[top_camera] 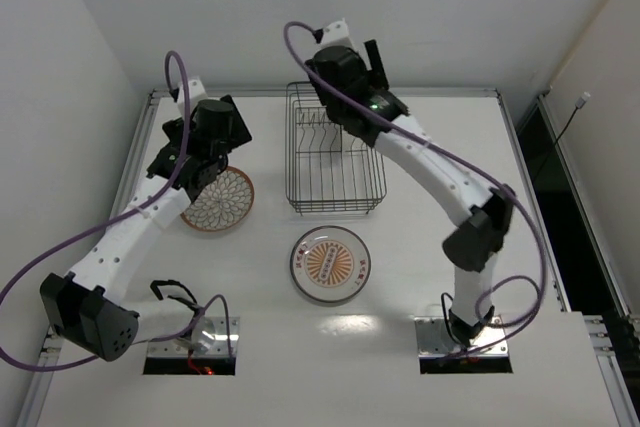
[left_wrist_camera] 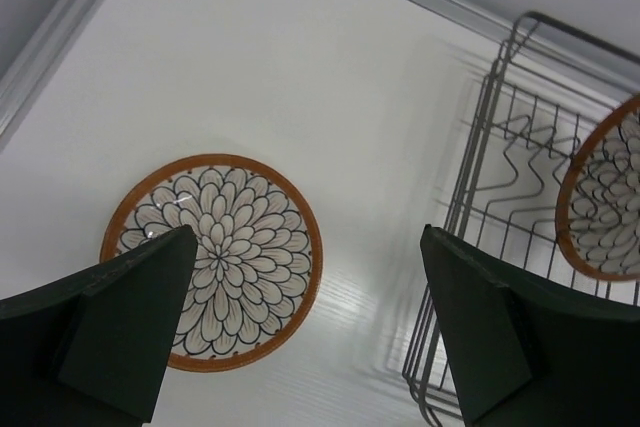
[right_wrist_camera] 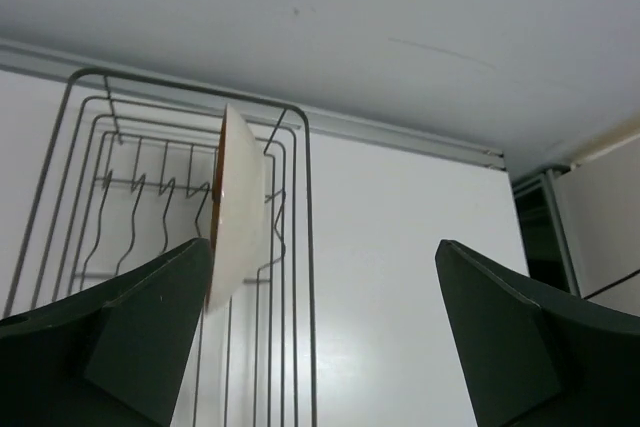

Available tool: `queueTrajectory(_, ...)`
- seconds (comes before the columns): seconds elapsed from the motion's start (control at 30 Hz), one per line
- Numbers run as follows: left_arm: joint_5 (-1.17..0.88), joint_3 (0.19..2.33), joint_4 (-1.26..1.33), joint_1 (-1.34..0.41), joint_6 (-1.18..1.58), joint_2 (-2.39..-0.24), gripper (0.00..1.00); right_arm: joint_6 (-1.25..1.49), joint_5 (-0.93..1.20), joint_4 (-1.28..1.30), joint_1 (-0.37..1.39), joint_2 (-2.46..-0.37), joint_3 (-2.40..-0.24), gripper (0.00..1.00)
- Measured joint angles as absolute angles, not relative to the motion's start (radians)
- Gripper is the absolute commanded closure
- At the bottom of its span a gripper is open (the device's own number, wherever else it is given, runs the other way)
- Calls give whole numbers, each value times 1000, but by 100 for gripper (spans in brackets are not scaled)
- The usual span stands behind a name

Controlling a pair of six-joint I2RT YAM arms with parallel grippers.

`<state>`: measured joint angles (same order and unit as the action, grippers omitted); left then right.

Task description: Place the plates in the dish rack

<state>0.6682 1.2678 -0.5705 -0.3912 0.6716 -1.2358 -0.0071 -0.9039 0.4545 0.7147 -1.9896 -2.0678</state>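
A brown-rimmed floral plate (top_camera: pixel 222 202) lies flat on the white table, left of the black wire dish rack (top_camera: pixel 335 162). My left gripper (top_camera: pixel 205 169) hovers over its far left edge, open and empty; in the left wrist view the plate (left_wrist_camera: pixel 215 257) lies between and below the fingers of the left gripper (left_wrist_camera: pixel 307 247). A second floral plate (left_wrist_camera: pixel 608 197) stands on edge in the rack (left_wrist_camera: pixel 480 187). My right gripper (top_camera: pixel 365 67) is open and empty over the rack's far end, with that plate (right_wrist_camera: pixel 238 207) edge-on beside its left finger. The orange-medallion plate (top_camera: pixel 331 264) lies flat in front of the rack.
The table has a raised metal rim along its back (top_camera: pixel 440 93) and left side (top_camera: pixel 135 147). White walls close in behind and at the left. A dark gap (top_camera: pixel 560 177) runs past the right edge. Purple cables (top_camera: pixel 60 247) loop off both arms.
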Motion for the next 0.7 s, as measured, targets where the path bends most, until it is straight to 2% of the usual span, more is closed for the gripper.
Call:
queueTrajectory(0.23,473,1209,-457,-391,564,-1248,6,204,-625,584,673,-1550,-1728,10)
queueTrajectory(0.37,336,1176,-377,-391,510,-1238,4,310,-427,602,650,-1267,-1399,0)
queueTrajectory(0.43,268,1119,-311,-392,487,-1208,3,354,-319,599,648,-1116,-1236,0)
queueTrajectory(0.7,46,1036,-319,-393,456,-1097,2,517,-119,585,638,-836,-981,1)
